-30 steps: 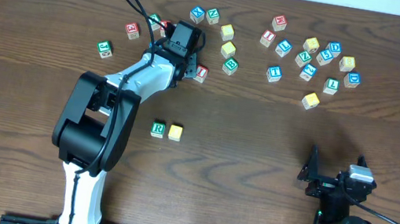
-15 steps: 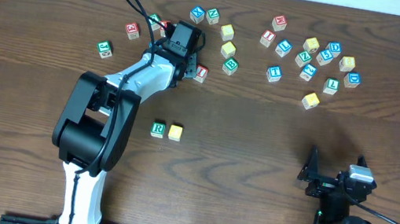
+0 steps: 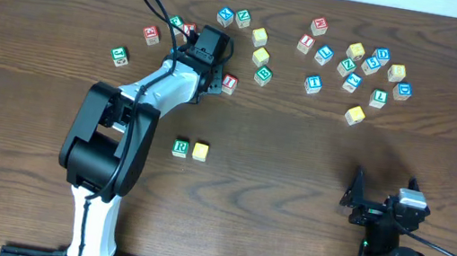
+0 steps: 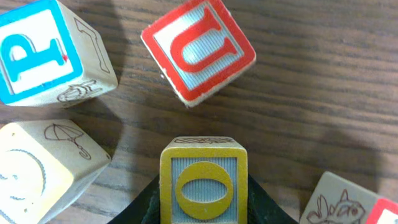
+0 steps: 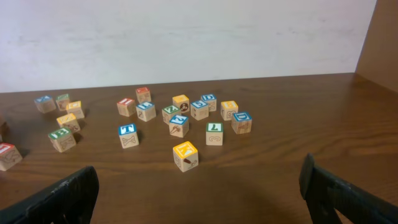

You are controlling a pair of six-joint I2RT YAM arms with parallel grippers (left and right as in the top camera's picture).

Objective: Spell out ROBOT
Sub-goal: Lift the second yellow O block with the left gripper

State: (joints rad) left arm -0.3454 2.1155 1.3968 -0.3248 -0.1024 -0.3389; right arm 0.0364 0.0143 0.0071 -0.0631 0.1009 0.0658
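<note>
Left wrist view, what you can read:
- O cube: yellow border, yellow letter on a pale ribbed face.
- Red U cube at its 12 o'clock.
- Blue P cube at its 10 o'clock.

Left gripper: fingers press both sides of the O cube.

Overhead view: green R cube sits mid-table, with a yellow cube just beside it at 3 o'clock.

Right gripper: spread wide, and you'll see nothing between its fingers.

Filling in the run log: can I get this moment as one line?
left fingers: closed on O cube | right fingers: open, empty | row: R cube, yellow cube side by side
</note>
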